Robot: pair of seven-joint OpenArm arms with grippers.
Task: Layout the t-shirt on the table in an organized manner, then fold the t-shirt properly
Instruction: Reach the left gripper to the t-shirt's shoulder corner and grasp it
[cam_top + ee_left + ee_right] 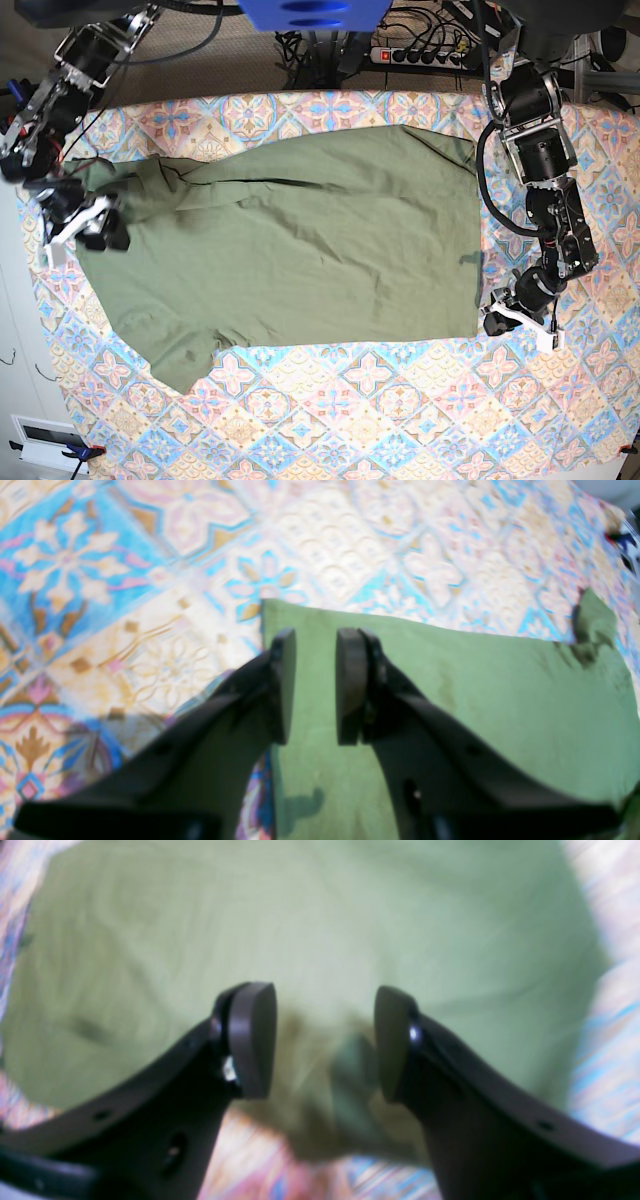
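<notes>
The t-shirt point(300, 240) is lying spread across the middle of the table point(400, 420), its olive cloth mostly flat, with the hem edge running straight down the side nearest the left arm and a sleeve trailing toward the far edge of the table. Creases are gathering across the shoulder area on the right arm's side.

The left gripper point(315, 685) is hovering at the hem corner of the shirt; in the left wrist view its jaws are standing apart with a narrow gap, one pad over the cloth and the other along the cloth's edge, and nothing is sitting between them.

The right gripper point(325, 1040) is positioned over the sleeve end of the shirt, jaws set wide. The right wrist view is blurred, but the cloth is lying well below the pads, with nothing between them. In the base view this gripper point(85, 225) is sitting above the bunched shoulder cloth.
</notes>
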